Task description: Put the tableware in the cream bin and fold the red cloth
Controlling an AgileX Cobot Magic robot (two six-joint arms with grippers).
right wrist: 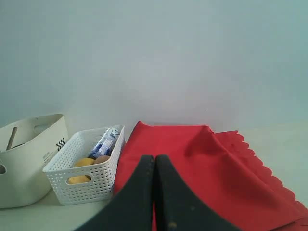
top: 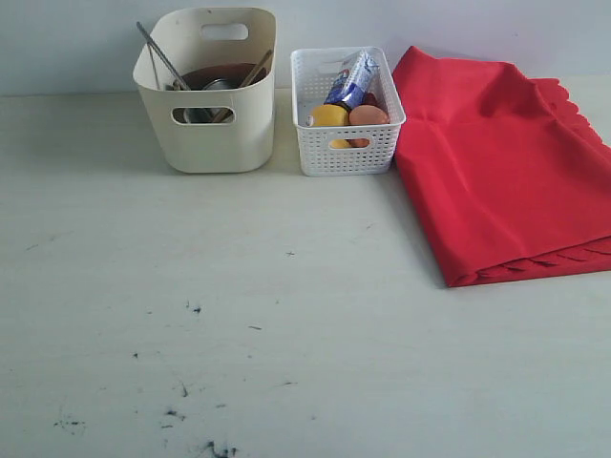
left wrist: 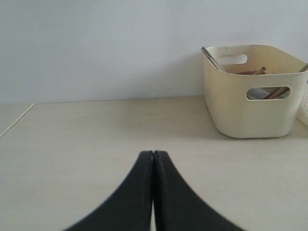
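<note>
The cream bin (top: 208, 91) stands at the back left with tableware inside: a brown wooden plate (top: 212, 74), a silver knife (top: 160, 54) and wooden chopsticks (top: 256, 69) lean out of it. The red cloth (top: 501, 162) lies folded over at the right, its scalloped edges showing at the front. Neither arm shows in the exterior view. My left gripper (left wrist: 153, 153) is shut and empty above the bare table, the cream bin (left wrist: 252, 91) well off from it. My right gripper (right wrist: 154, 157) is shut and empty, short of the near side of the red cloth (right wrist: 202, 163).
A white perforated basket (top: 346, 143) stands between bin and cloth, holding a lemon (top: 328, 115), an egg (top: 368, 115) and a small blue carton (top: 351, 80). The pale tabletop (top: 286, 315) carries dark scuff marks at the front.
</note>
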